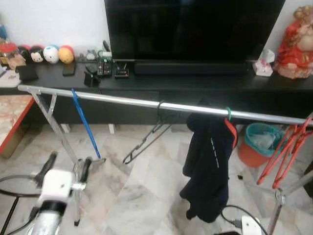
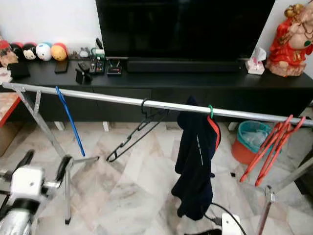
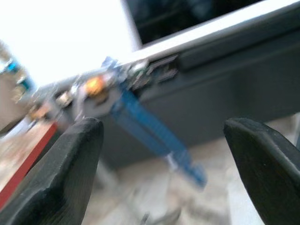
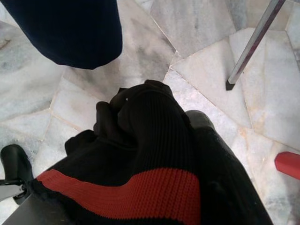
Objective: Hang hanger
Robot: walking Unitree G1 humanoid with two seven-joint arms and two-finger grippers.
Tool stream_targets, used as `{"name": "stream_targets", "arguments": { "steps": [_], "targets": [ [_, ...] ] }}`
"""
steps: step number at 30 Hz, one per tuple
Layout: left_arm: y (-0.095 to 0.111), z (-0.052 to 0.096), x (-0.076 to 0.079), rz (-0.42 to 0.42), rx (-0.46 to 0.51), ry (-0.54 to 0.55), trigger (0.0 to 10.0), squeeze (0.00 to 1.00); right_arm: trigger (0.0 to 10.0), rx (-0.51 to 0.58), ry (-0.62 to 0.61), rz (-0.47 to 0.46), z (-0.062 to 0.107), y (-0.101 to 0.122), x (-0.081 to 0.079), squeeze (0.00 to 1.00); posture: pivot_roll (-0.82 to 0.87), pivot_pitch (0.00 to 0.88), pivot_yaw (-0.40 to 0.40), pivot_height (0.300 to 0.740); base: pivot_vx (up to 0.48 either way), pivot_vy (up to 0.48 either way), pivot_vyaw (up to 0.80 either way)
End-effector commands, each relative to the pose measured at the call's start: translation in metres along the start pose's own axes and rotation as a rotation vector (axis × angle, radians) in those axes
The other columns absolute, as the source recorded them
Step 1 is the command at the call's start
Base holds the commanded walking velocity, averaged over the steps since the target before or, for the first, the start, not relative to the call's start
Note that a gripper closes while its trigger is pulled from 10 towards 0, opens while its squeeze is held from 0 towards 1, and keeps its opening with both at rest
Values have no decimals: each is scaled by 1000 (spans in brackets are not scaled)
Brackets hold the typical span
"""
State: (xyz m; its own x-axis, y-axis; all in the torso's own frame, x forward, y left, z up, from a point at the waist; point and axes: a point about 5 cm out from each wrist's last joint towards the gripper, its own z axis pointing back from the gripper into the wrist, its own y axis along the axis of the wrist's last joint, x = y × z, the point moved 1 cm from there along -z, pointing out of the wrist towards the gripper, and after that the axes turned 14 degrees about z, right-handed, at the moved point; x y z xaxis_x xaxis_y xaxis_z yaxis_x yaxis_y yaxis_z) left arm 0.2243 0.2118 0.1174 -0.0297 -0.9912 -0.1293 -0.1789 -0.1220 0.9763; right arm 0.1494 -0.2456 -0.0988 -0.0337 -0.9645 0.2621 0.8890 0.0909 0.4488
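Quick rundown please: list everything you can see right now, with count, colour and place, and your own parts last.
Rail: one, silver, across the room before the TV bench.
Blue hanger: one, on the rail's left part.
Black hanger: one, mid rail, tilted.
Dark jacket: one, navy with red, on a green hook.
Red hangers: several, rail's right end.
TV: one, black, on the bench.
Round toys: several, bench left.
Red figurine: one, bench right.
Bin: one, orange, on the floor.
Black-and-red knit garment: one, over the right gripper.
Left gripper: open, low, facing the blue hanger.
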Motion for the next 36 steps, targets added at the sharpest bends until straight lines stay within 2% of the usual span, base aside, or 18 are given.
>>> {"name": "stream_targets", "arguments": {
  "steps": [1,2,3,4,5,7,8,10,13,18,36],
  "targets": [
    [14,-20,24,50,19,-118,10000,0,10000,3,-12,-7,0,1,5,0,142,0,-50,740,0,0,0],
    [14,-20,24,50,19,-118,10000,0,10000,3,-12,-7,0,1,5,0,142,0,-50,740,0,0,0],
    [14,-25,32,49,3,-170,10000,0,10000,2,-15,-11,0,1,5,0,137,0,-51,740,0,0,0],
    [11,-36,50,83,-40,-263,10000,0,10000,3,-17,-14,0,2,5,0,125,0,-46,740,0,0,0],
    [10,-40,55,104,-57,-290,10000,0,10000,3,-17,-15,0,2,5,0,122,0,-45,740,0,0,0],
    [5,-49,64,140,-97,-313,10000,0,10000,4,-20,-24,0,2,5,0,110,0,-42,740,0,0,0],
    [5,-49,64,140,-97,-313,10000,0,10000,4,-20,-24,0,2,5,0,110,0,-42,740,0,0,0],
    [-3,-60,74,194,-137,-339,10000,0,10000,4,-22,-29,0,2,4,0,105,0,-42,740,0,0,0],
    [-11,-68,72,209,-148,-287,10000,0,10000,5,-25,-41,0,2,4,0,93,0,-38,740,0,0,0],
    [-15,-72,73,241,-174,-286,10000,0,10000,5,-23,-55,0,1,3,0,94,0,-36,740,0,59,-80],
    [-18,-73,80,255,-167,-305,10000,0,10000,6,-7,-64,0,0,-1,0,98,0,-32,740,0,381,-735]
  ]
}}
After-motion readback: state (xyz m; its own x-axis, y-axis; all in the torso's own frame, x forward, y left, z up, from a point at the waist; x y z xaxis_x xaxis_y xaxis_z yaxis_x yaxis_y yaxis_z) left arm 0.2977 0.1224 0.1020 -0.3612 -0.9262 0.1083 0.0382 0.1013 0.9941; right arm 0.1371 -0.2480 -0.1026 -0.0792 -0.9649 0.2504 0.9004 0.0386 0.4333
